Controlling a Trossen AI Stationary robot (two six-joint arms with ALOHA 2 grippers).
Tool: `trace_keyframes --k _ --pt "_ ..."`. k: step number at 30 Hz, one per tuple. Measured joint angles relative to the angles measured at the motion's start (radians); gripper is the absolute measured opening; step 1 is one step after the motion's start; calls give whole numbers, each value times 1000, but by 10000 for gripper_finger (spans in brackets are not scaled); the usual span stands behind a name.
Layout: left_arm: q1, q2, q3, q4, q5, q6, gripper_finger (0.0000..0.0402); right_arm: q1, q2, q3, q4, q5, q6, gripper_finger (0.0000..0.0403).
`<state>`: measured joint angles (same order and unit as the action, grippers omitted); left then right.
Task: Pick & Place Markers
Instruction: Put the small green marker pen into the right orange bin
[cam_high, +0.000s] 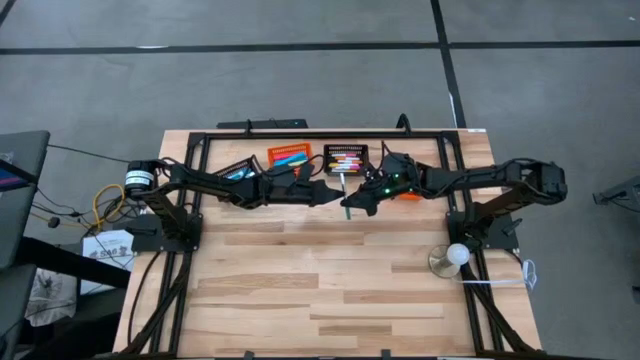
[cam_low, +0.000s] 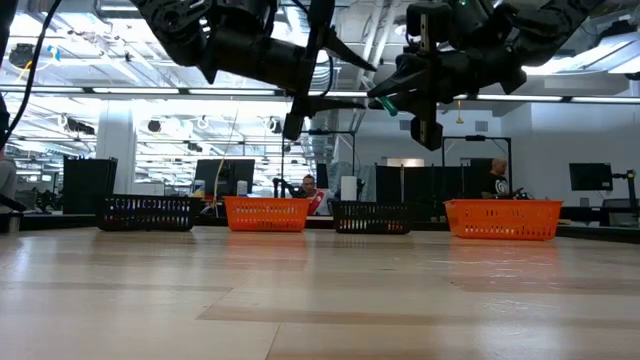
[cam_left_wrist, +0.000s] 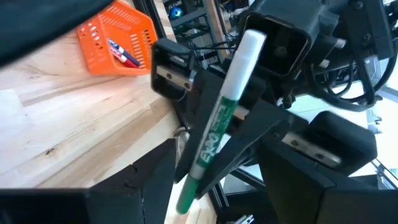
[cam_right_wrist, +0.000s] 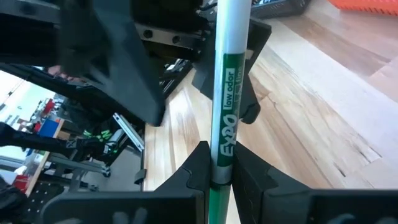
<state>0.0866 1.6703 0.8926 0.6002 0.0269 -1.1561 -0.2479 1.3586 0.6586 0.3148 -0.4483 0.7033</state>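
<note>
Two grippers meet in mid-air above the wooden worktop (cam_high: 330, 290), just in front of the black basket (cam_high: 346, 158) at the far edge. The right gripper (cam_right_wrist: 219, 177) has its fingers closed on the green marker (cam_high: 343, 192), pinching the white barrel near its green end; the marker's length reaches from the gripper toward the black basket. The left gripper (cam_high: 322, 192) sits just beside the marker with its fingers spread apart, free of the barrel. Further markers lie inside the black basket and in the orange basket (cam_high: 288, 158) next to it. A second orange basket (cam_left_wrist: 118, 43) holding markers stands beyond the right gripper.
</note>
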Motion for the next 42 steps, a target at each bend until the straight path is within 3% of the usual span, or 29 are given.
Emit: trace_keyframes --k 7,12,21,30,42 --pt "8 0 -74 -2 0 -52 221 -32 -60 -1 -138 -13 -56 31" --pt "7 -20 -116 1 1 -83 223 -78 -182 -1 -357 51 -136 31" --pt "7 -207 -187 7 -44 1 223 -162 -326 -2 -767 226 -297 31" --pt "4 -361 -242 9 -115 104 222 -239 -278 82 -958 353 -471 31" --pt "3 -378 -274 7 -131 105 222 -274 -52 259 -1274 603 -703 32"
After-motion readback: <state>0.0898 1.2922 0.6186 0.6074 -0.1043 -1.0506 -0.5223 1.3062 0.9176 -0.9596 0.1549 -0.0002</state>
